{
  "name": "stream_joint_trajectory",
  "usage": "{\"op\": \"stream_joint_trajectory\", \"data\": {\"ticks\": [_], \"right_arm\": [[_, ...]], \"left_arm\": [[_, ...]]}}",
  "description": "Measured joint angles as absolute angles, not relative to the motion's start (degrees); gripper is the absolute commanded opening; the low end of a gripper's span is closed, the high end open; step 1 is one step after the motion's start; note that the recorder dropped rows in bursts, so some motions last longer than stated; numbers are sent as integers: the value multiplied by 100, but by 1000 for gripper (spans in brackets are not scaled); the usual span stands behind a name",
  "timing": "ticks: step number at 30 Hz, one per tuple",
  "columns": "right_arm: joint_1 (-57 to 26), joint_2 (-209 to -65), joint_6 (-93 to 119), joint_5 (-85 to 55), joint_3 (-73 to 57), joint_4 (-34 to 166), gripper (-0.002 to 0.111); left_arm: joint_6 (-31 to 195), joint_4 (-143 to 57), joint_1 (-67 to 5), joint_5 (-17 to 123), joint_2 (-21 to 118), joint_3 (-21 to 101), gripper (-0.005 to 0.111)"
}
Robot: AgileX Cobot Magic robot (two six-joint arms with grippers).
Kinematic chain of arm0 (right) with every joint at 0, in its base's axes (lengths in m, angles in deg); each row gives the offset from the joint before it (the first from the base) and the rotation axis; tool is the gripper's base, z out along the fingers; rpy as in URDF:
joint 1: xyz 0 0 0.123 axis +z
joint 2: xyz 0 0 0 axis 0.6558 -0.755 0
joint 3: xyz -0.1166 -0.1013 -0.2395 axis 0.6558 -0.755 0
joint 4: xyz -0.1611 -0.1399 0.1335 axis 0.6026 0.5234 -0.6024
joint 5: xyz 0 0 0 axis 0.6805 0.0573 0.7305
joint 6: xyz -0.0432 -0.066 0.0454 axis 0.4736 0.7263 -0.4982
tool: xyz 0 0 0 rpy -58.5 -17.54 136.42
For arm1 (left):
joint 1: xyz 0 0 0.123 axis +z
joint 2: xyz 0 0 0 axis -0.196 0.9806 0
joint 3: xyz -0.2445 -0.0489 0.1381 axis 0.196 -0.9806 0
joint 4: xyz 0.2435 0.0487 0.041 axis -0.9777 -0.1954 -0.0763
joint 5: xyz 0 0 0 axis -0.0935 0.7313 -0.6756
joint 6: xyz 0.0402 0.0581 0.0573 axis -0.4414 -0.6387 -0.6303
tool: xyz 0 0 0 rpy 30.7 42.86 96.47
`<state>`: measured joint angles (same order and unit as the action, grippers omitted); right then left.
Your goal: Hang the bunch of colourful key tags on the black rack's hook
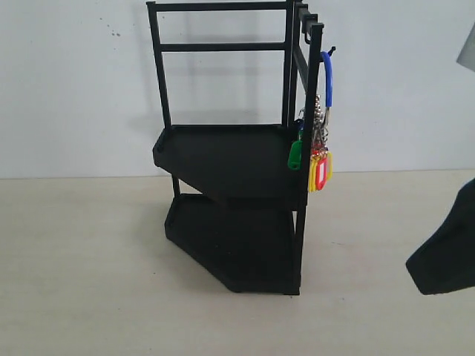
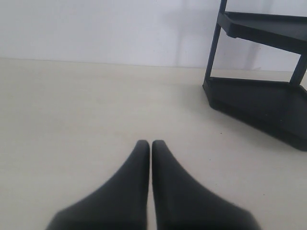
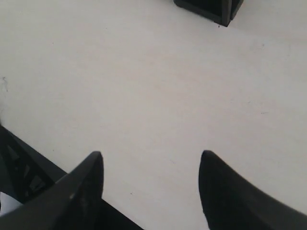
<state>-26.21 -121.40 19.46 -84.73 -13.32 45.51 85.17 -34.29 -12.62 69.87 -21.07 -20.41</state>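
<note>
The black rack (image 1: 237, 163) stands mid-table against the white wall. The colourful key tag bunch (image 1: 318, 159) hangs by its blue loop (image 1: 326, 80) from the hook (image 1: 329, 52) on the rack's top side rail, with green, yellow and red tags dangling beside the front post. My right gripper (image 3: 150, 158) is open and empty over bare table; a dark part of that arm (image 1: 445, 252) shows at the right edge of the exterior view. My left gripper (image 2: 147, 143) is shut with nothing in it, low over the table, with the rack's lower shelves (image 2: 259, 96) ahead of it.
A second similar prong (image 1: 307, 35) sits further back on the same rail. The rack's bottom corner (image 3: 216, 9) shows at the edge of the right wrist view. A dark frame part (image 3: 24, 167) lies beside the right gripper's finger.
</note>
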Motion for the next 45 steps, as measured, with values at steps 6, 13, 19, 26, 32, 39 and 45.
{"op": "stream_joint_trajectory", "data": {"ticks": [6, 13, 19, 26, 32, 39, 45], "right_arm": [[-2621, -12141, 1925, -8497, -1332, 4551, 55], [-2621, -12068, 1925, -8409, -1322, 4813, 20], [-2621, -11525, 1925, -8313, -1322, 4835, 0], [-2621, -10404, 1658, -8133, -1322, 4847, 0], [-2621, -9272, 743, -7058, -1313, 4753, 0], [-3033, -8332, 625, -6455, -1466, 4720, 0], [-3277, -7486, 889, -5563, -2605, 4684, 0]], "left_arm": [[8517, -3429, -1262, 6987, -2107, -2041, 4], [8517, -3429, -1262, 6987, -2107, -2041, 4], [8517, -3429, -1262, 6987, -2107, -2041, 4], [8517, -3429, -1262, 6987, -2107, -2041, 4], [8517, -3429, -1262, 6987, -2107, -2041, 4], [8517, -3429, -1262, 6987, -2107, -2041, 4], [8517, -3429, -1262, 6987, -2107, -2041, 4]]}}
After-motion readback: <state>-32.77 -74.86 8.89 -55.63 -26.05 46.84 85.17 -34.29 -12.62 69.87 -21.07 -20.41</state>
